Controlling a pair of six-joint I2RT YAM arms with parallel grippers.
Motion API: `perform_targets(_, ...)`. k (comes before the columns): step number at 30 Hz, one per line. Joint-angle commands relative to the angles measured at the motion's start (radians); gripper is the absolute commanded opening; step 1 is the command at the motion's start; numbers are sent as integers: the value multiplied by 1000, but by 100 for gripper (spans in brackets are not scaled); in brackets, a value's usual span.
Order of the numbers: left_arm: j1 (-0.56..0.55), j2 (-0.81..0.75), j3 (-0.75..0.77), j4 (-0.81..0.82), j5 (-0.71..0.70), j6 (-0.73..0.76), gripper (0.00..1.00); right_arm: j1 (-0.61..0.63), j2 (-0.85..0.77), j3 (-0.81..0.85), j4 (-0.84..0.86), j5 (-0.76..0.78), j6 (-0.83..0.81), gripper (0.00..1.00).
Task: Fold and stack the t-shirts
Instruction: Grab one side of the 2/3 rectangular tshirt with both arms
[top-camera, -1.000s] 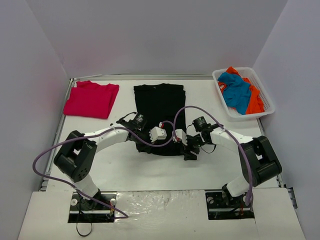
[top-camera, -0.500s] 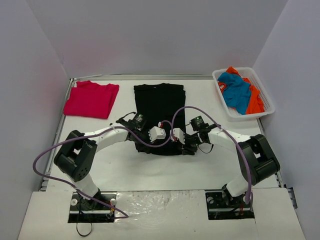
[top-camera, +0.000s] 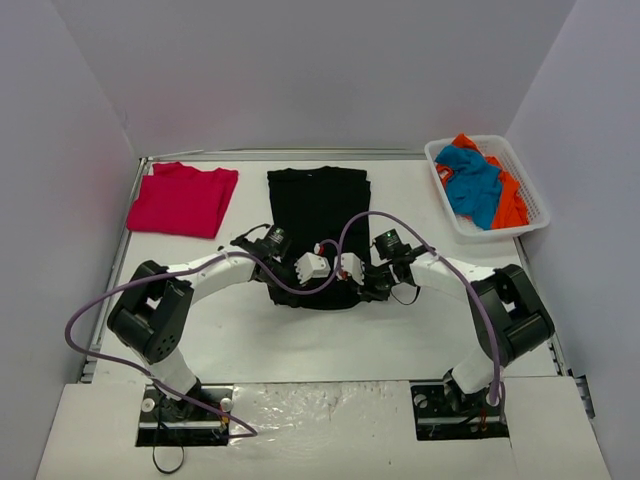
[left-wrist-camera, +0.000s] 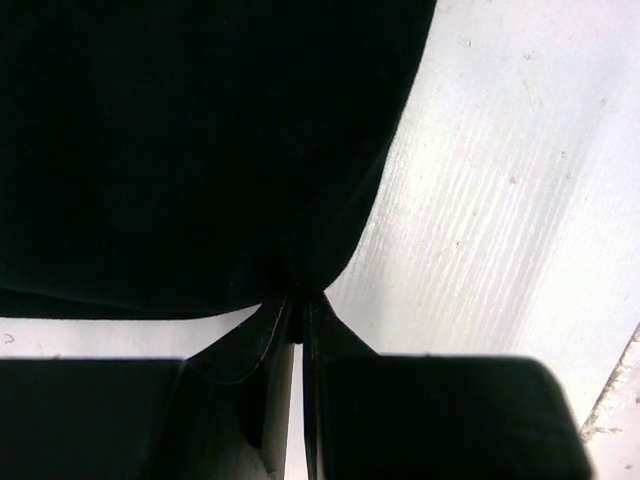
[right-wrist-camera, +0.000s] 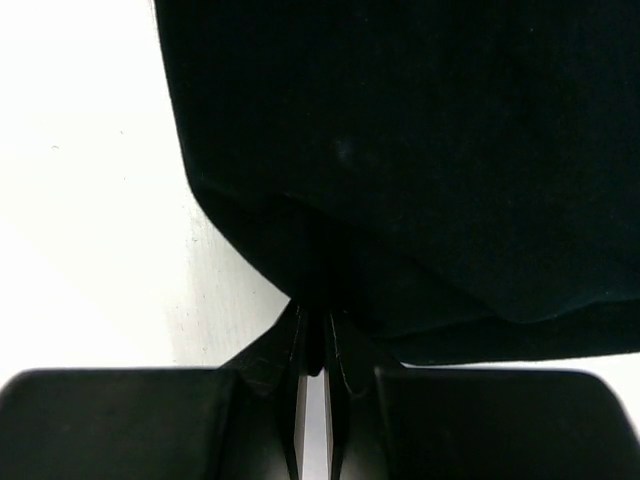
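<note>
Red shirt (top-camera: 182, 199) lies folded, upper left. Black shirt (top-camera: 318, 205), centre, looks mid-fold: left hand (left-wrist-camera: 297, 320) and right hand (right-wrist-camera: 315, 340) each pinch its near hem. Blue shirt (top-camera: 472, 180) and orange shirt (top-camera: 510, 200) wait in the basket (top-camera: 535, 215), upper right.

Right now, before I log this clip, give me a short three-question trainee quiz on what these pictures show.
1. True or false: the left gripper and the right gripper are each shut on the near edge of the black t-shirt.
2. Where does the red t-shirt lie? A, in the basket; B, flat on the table, far left; C, under the black t-shirt.
3. Fill in: the blue t-shirt and orange t-shirt lie in the white ___.
Key: 1 true; 2 B; 3 basket.
</note>
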Motion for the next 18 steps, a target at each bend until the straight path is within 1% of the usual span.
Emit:
perform_targets(1,-11,-15,53,-57,38,56,2,15,56,11,-185,36,15,0)
perform_targets(2,-11,-25,55,-72,44,64,2,15,49,37,-213,21,-1,0)
perform_targets(5,-6,-52,68,-149,79,110,2,18,9,81,-365,-30,-55,0)
perform_targets(9,-6,-78,99,-265,111,179,2,18,-33,124,-456,-36,-86,0)
perform_targets(12,-5,-81,141,-431,174,269,2,20,-66,150,-532,-47,-103,0)
perform_targets(16,-10,-110,165,-551,249,337,2,44,-122,193,-640,-84,-110,0)
perform_targets(17,-11,-115,167,-571,262,352,2,51,-135,201,-681,-120,-115,0)
perform_targets(18,-16,-120,170,-626,283,393,2,55,-158,215,-707,-136,-150,0)
